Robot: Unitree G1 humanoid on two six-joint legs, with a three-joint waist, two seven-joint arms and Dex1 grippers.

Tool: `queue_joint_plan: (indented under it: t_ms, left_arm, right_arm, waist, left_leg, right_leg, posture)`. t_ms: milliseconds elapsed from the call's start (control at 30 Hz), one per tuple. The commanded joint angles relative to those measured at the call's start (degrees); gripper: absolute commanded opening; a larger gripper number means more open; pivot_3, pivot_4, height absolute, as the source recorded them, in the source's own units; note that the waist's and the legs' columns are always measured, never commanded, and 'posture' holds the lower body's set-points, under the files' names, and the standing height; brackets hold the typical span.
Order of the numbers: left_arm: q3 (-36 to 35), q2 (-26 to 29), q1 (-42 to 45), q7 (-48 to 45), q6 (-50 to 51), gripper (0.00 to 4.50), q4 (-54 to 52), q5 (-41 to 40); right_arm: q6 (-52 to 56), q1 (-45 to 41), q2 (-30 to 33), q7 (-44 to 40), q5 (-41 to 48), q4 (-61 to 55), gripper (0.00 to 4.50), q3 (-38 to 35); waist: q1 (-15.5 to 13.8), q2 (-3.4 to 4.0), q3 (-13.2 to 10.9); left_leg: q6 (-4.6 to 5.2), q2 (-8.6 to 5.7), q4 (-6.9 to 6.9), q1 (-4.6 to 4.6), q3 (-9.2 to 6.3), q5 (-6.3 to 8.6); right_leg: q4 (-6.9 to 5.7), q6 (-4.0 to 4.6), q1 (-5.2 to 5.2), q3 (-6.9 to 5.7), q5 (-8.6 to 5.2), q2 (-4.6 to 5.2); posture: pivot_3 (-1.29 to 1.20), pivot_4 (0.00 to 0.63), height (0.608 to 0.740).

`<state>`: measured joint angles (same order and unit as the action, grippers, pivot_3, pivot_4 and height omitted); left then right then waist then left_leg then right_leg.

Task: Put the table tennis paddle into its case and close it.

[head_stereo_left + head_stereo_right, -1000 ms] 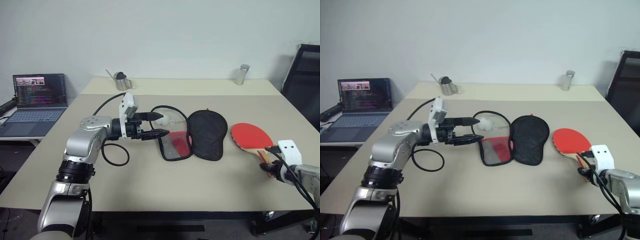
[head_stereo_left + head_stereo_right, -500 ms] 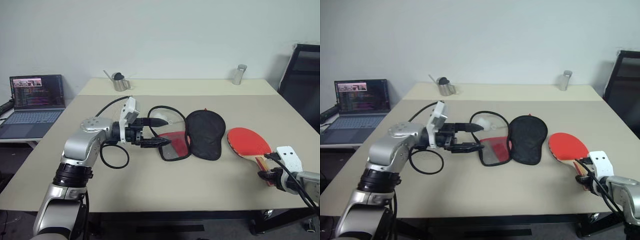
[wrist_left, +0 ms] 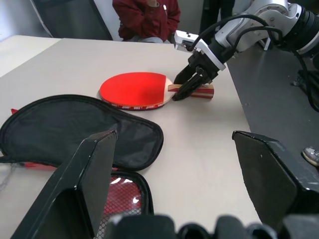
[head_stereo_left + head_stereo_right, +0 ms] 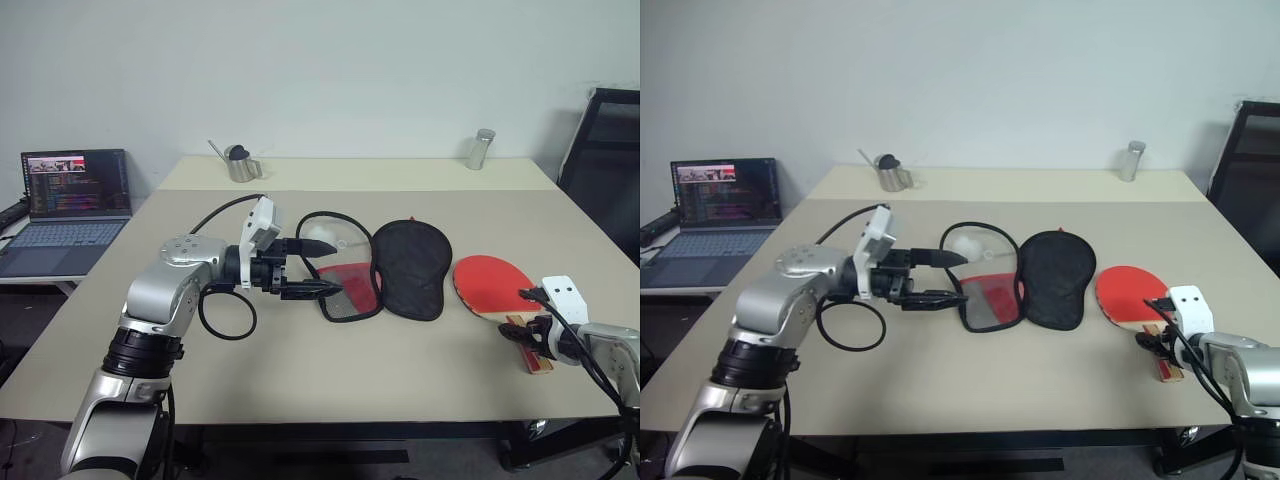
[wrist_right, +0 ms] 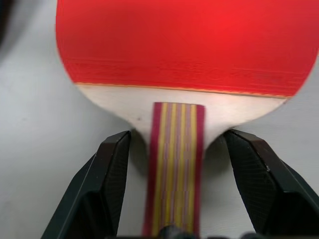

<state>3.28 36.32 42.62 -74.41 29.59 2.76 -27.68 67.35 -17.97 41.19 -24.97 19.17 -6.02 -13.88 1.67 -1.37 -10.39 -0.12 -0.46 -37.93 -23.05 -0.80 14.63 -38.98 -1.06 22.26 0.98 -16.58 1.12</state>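
the right gripper (image 5: 174,191) straddles the table tennis paddle (image 4: 493,286) handle with fingers released, risking a skewed grab, while the spread-fingered left gripper (image 4: 318,268) hovers near the case (image 4: 390,269).

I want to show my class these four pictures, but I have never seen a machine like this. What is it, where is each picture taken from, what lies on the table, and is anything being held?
It is a humanoid robot with two arms, each ending in a two-fingered gripper. Two pictures come from cameras in its head, looking down over the table. The other two come from a camera on each wrist, looking along that arm's fingers.

On the table lie a table tennis paddle and its soft case, unzipped and spread open. A black cable lies there too, with a metal jug and a small jar at the far edge.

The right gripper straddles the paddle's handle, fingers open on either side, not yet gripping. The left gripper hovers open beside the case. Nothing is held.
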Motion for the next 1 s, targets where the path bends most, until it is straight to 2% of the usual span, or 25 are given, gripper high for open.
queue_joint_plan:
  t_ms: [33, 100, 167, 267, 533, 767, 900, 1000]
  left_arm:
    - [-0.63, 0.85, -0.06, 0.12, -0.59, 4.08, -1.96, -0.19]
    - [-0.75, 1.01, -0.20, 0.19, -0.70, 4.08, -1.89, -0.12]
    - [-0.97, 1.23, -0.35, 0.40, -0.90, 4.08, -1.77, 0.09]
    - [-1.24, 1.65, -0.63, 0.65, -1.20, 4.08, -1.57, 0.31]
    - [-2.68, 3.94, -4.40, 1.37, -0.44, 4.08, -4.92, -0.81]
    - [-4.18, 5.60, -7.73, 3.11, 0.42, 4.08, -7.13, -1.52]
    - [-4.50, 6.26, -8.52, 3.32, 0.44, 4.08, -7.67, -1.81]
    - [-4.62, 6.43, -8.63, 3.48, 0.48, 4.08, -8.02, -2.09]
  right_arm:
    - [-0.25, 0.25, 0.11, 0.71, -0.54, 0.22, 3.06, -0.38]
    - [-0.20, 0.28, -0.52, 1.52, -0.71, 0.72, 2.66, -0.78]
    - [-0.19, -0.09, -1.34, 2.49, -0.73, 1.29, 1.92, -1.70]
    - [-0.53, -0.72, -2.03, 3.60, -0.82, 1.82, 1.12, -2.54]
    - [-0.78, -5.56, -1.44, 6.61, -0.61, 2.93, 1.11, -7.76]
    - [4.78, -13.12, -1.34, 8.06, 1.74, -3.69, 1.11, -8.35]
    - [10.82, -17.37, -6.87, 10.42, 3.17, -9.86, 1.11, -7.35]
    - [14.26, -19.78, -14.46, 13.75, 3.28, -13.78, 1.11, -6.21]
  waist:
    - [0.00, 0.00, 0.00]
    - [-0.01, 0.00, 0.00]
    - [0.01, -0.01, 0.01]
    - [0.03, -0.02, 0.01]
    - [0.04, 0.02, -0.01]
    - [0.22, 0.09, -0.05]
    - [0.32, 0.11, -0.06]
    - [0.15, 0.11, -0.06]
  left_leg:
    - [0.00, 0.00, 0.00, 0.00, 0.00, 0.00]
    - [0.00, 0.00, 0.00, 0.00, 0.00, 0.00]
    - [0.00, 0.01, 0.00, 0.01, -0.01, 0.00]
    - [0.00, 0.00, -0.03, 0.03, 0.00, 0.00]
    - [0.01, -0.01, -0.09, 0.08, 0.03, -0.01]
    - [0.01, 0.01, 0.04, 0.00, -0.01, -0.01]
    - [0.01, 0.04, 0.05, 0.01, 0.00, -0.01]
    - [0.01, 0.04, 0.05, 0.00, -0.03, -0.01]
  right_leg:
    - [0.00, 0.00, 0.00, 0.00, 0.00, 0.00]
    - [0.00, 0.00, 0.00, 0.00, 0.00, 0.00]
    - [0.00, 0.00, -0.01, -0.01, 0.00, 0.00]
    - [-0.01, 0.00, -0.05, 0.01, 0.00, 0.00]
    - [-0.02, -0.05, -0.09, 0.04, 0.05, 0.02]
    - [-0.02, -0.03, 0.03, 0.02, 0.03, 0.01]
    - [-0.03, -0.03, 0.05, 0.02, 0.04, 0.00]
    - [-0.03, -0.03, 0.04, -0.01, 0.03, 0.00]
  posture:
    - [0.00, 0.150, 0.740]
    - [0.00, 0.150, 0.740]
    - [0.00, 0.150, 0.740]
    - [0.00, 0.150, 0.740]
    - [0.00, 0.150, 0.740]
    - [0.00, 0.150, 0.740]
    - [0.00, 0.150, 0.740]
    - [0.00, 0.150, 0.740]
